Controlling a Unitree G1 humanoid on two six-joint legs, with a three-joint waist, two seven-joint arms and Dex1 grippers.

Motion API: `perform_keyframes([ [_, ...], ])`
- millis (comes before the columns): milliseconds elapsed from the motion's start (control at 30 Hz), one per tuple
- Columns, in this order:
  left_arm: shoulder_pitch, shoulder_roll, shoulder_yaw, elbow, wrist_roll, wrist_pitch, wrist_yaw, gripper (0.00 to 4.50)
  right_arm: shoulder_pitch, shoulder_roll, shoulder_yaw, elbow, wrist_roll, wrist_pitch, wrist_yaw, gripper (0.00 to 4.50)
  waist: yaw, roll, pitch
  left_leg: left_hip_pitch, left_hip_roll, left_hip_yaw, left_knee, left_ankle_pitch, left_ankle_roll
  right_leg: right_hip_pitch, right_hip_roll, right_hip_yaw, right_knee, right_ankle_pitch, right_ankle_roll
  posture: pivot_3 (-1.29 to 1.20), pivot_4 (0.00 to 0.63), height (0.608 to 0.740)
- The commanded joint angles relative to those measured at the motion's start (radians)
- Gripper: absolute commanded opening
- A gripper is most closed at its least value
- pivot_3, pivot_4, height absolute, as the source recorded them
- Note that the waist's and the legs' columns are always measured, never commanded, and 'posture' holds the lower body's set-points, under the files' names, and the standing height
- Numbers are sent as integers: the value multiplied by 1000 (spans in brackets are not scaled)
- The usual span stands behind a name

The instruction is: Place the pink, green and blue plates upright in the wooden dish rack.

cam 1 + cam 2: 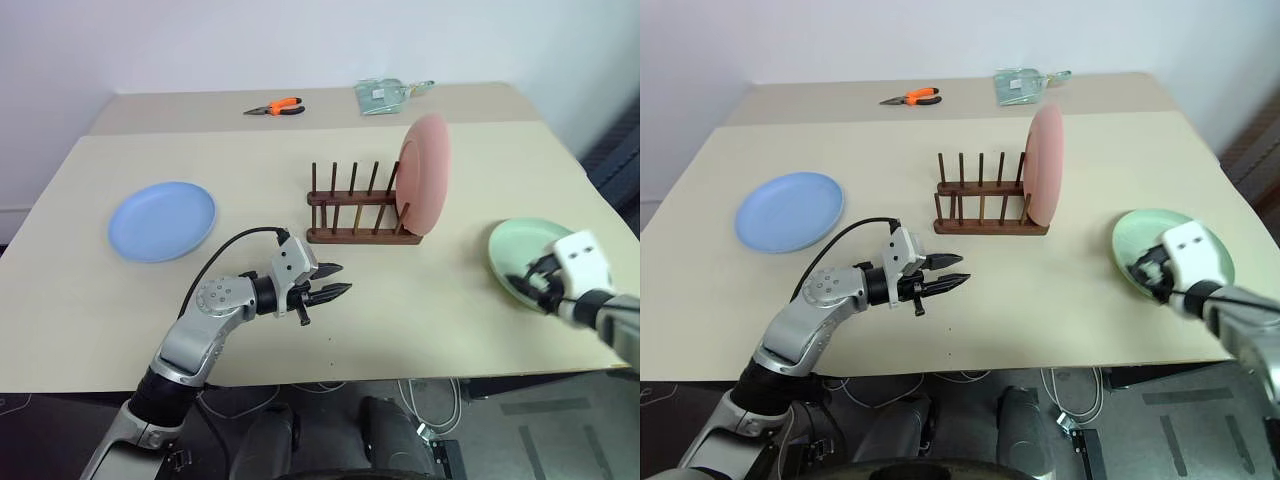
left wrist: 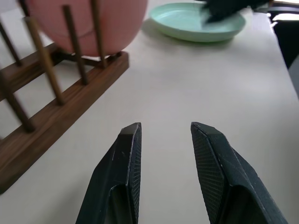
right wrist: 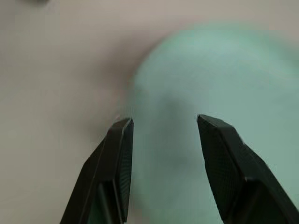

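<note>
Pliers at head cam's far edge; both hands spread, empty.

The wooden dish rack stands near the middle of the tabletop. One plate stands upright on edge in the rack's rightmost slot, between the pegs. A second plate lies flat on the tabletop well to the left of the rack. A third plate lies flat to the right of the rack, near the tabletop's right edge. The right gripper hangs over the near part of that third plate. The left gripper sits in front of the rack, pointing right. Behind the rack, on the far part of the tabletop, pliers lie to the left of a clear packet.
</note>
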Motion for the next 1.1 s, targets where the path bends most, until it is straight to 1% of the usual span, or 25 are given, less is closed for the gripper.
perform_keyframes([
  [33,-13,-1,-3,-5,2,-26,-9,1666,-26,11,18,-26,-66,-2,-20,2155,3,0,0,1,0,0,0,0,0,0,0,0,0,0,0,0,150,740],
  [100,-11,3,-5,-5,6,-28,-11,1666,-30,12,42,-8,-99,0,-16,2155,7,-1,0,0,0,-1,0,0,0,0,0,0,-1,0,0,0,150,740],
  [133,-9,6,-5,-7,8,-28,-11,1666,-34,12,48,2,-114,3,-17,1642,9,-1,0,-1,0,-1,0,0,0,-1,0,0,-1,0,0,0,150,740],
  [167,-8,8,-5,-8,10,-29,-11,1666,-38,12,54,12,-129,1,-16,1354,12,-1,0,-1,-1,-2,0,0,0,-1,0,0,-1,0,0,0,150,740],
  [267,-2,12,-1,-14,12,-26,-8,1666,-54,18,51,31,-158,-26,-8,34,25,-1,0,-1,-1,-2,0,0,0,-1,-1,0,-2,0,0,0,150,740],
  [333,7,17,-2,-22,16,-26,-6,1666,-72,20,29,42,-164,-49,7,34,26,-1,0,-1,-1,-1,0,0,0,-1,-1,0,-2,0,0,0,150,740],
  [433,15,22,-5,-28,19,-27,-4,1666,-99,12,-5,47,-161,-54,28,933,26,-1,1,-1,-1,-1,0,0,0,0,-1,0,-2,0,0,0,150,740],
  [467,14,22,-5,-28,19,-26,-4,1666,-101,5,-5,47,-175,-63,31,1345,27,-1,1,-1,-1,-1,0,0,0,-1,-1,0,-2,0,0,0,150,740],
  [500,13,21,-6,-26,18,-26,-3,1666,-103,-1,-3,47,-190,-72,33,1944,27,-1,1,-1,-1,-1,0,0,0,-1,-1,-1,-2,0,0,0,150,740],
  [600,9,18,-10,-22,18,-27,-3,1666,-108,-9,-12,39,-212,-80,46,3365,28,-1,1,-1,-1,-1,0,0,0,0,-1,-1,-2,0,0,0,150,740],
  [700,5,17,-12,-18,18,-30,-4,1666,-116,-8,-33,13,-204,-66,68,3365,27,-1,1,-1,-1,-1,0,0,0,0,-1,-1,-2,0,0,0,150,740],
  [833,4,12,-18,-11,20,-35,-5,1666,-137,21,-51,-6,-163,-12,92,3365,26,-1,1,-1,-1,-1,0,0,0,0,-1,-1,-2,0,0,0,150,740],
  [900,4,10,-21,-10,21,-36,-5,1666,-132,30,-20,4,-175,-4,96,3365,27,-2,1,-1,-1,-2,0,0,0,0,-1,-1,-2,0,0,0,150,740],
  [967,0,6,-23,-6,21,-39,-4,1666,-140,61,30,44,-213,-16,68,3365,27,-2,1,-1,-1,-2,0,0,0,0,-1,-1,-2,0,0,0,150,740],
  [1067,-5,2,-25,-1,24,-43,-3,1666,-150,72,118,126,-305,-72,40,3365,27,-2,1,-1,-1,-1,0,0,0,0,-1,-1,-2,0,0,0,150,740],
  [1100,-6,1,-24,0,25,-44,-2,1666,-162,76,130,163,-331,-89,24,3129,27,-2,1,-1,-1,-2,0,0,0,0,-1,-1,-2,0,0,0,150,740],
])
